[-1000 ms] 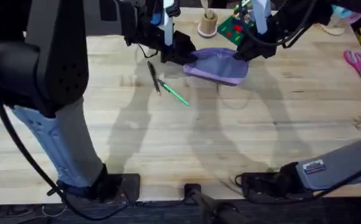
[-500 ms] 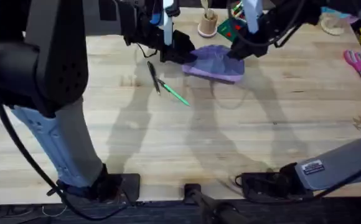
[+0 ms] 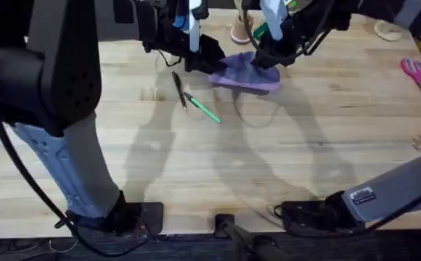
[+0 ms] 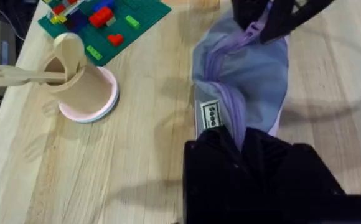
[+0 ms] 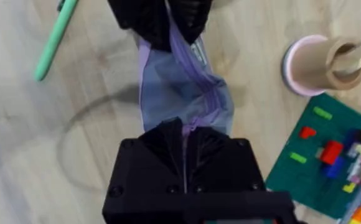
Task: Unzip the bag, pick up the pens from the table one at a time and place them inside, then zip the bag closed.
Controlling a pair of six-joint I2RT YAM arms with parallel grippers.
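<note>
The lavender bag (image 3: pixel 243 74) lies bunched at the far middle of the table (image 3: pixel 218 167). My left gripper (image 3: pixel 212 64) is shut on its left end, and the left wrist view shows that grip (image 4: pixel 239 144) on the fabric beside the label. At the bag's right part, my right gripper (image 3: pixel 267 59) is shut on the zipper pull (image 5: pixel 184 132). The zipper line runs along the crumpled bag (image 5: pixel 180 87) between the two grippers. A black pen (image 3: pixel 178 90) and a green pen (image 3: pixel 205 109) lie on the wood just in front of the bag, left of it.
A wooden cup on a pink base (image 4: pixel 84 90) holding a wooden fork stands behind the bag. A green toy-brick plate (image 4: pixel 127 18) lies beside it. Pink-handled scissors (image 3: pixel 416 76) lie at the far right. Bare wood stretches toward the arm bases.
My right gripper has slid left along the bag toward my left gripper, holding the zipper pull. The bag has bunched up shorter. The left gripper and the pens stayed put.
</note>
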